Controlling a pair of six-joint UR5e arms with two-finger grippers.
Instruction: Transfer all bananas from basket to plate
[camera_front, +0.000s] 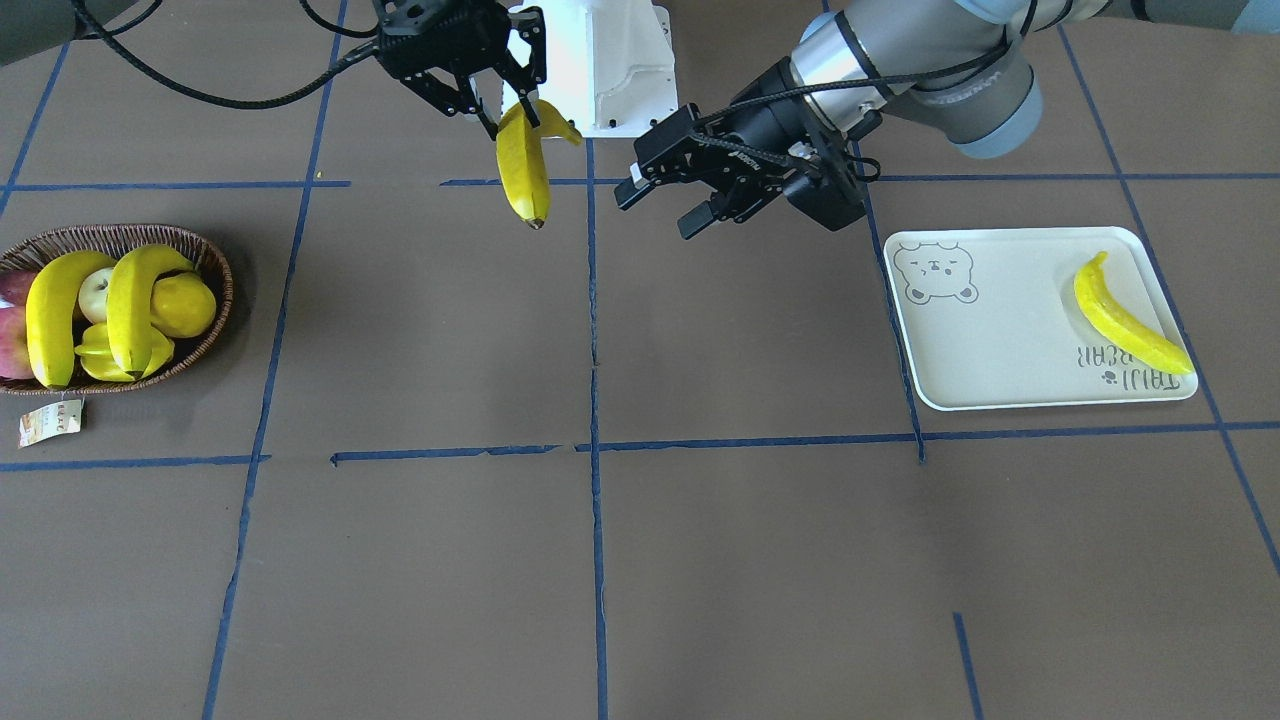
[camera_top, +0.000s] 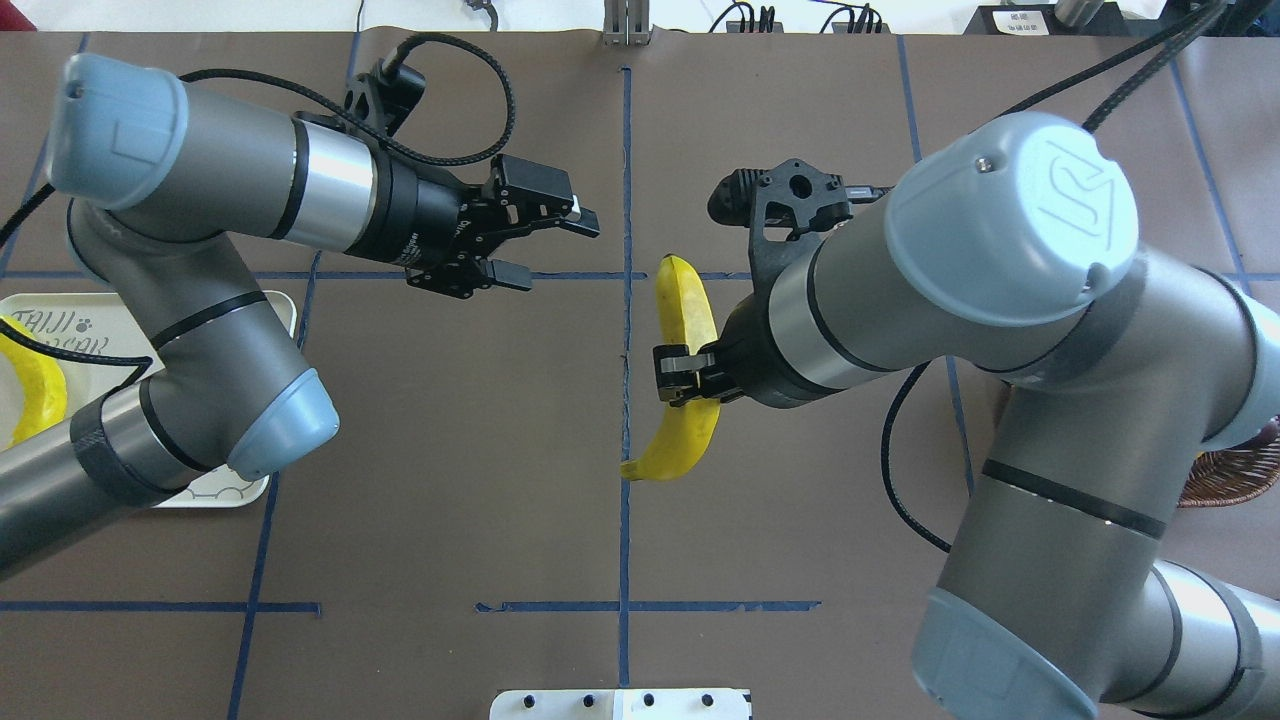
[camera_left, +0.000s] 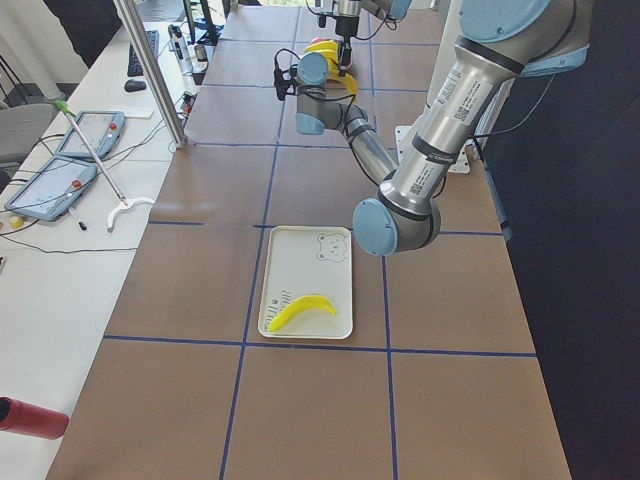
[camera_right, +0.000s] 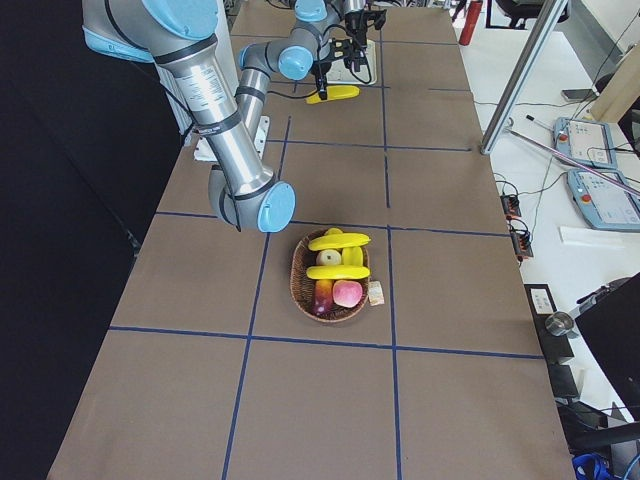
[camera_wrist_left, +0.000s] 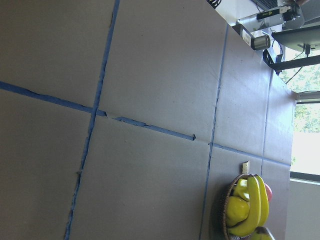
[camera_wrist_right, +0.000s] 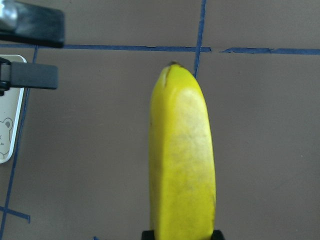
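Yellow banana (camera_front: 523, 170) hangs over the table (camera_front: 420, 330), clamped in the right gripper (camera_front: 512, 100), facing the left gripper (camera_front: 672, 205), jaws spread and empty. A second banana (camera_front: 1130, 325) lies on the plate (camera_front: 1000, 370); two more wait in the basket (camera_front: 218, 275). Release before the left gripper closes, and it could drop.

1. Robotics lab, not a home or shop.
2. Two industrial arms, left arm (camera_left: 437, 140) and right arm (camera_right: 213, 110), work one table (camera_left: 300, 400) covered in brown sheet with a blue tape grid (camera_front: 594, 500).
3. Side bench (camera_left: 60, 300) holds teach pendants (camera_left: 58, 187); aluminium frame post (camera_left: 150, 70) stands at the table edge.
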